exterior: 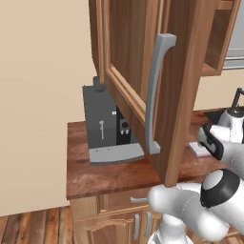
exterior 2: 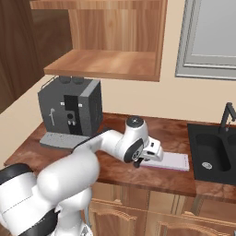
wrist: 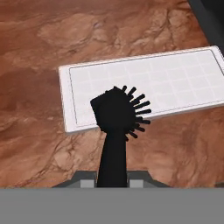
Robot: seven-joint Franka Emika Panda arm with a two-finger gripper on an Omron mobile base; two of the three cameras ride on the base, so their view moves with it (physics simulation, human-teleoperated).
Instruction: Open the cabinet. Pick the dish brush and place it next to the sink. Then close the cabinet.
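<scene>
Black dish brush (wrist: pixel 117 114) — stubby bristles fanned (thick straight handle) — gripped by the pincer (wrist: pixel 113 177).

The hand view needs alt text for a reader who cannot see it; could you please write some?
A black dish brush, its handle running up from the gripper at the bottom, is held with its bristled head over the near edge of a flat white gridded mat. The mat lies on a reddish-brown wooden countertop, and a dark corner shows at the upper right.

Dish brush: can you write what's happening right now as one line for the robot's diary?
stage: carrying | gripper: shut on dish brush | brush above white mat on counter | sink: beside mat | cabinet: open
</scene>
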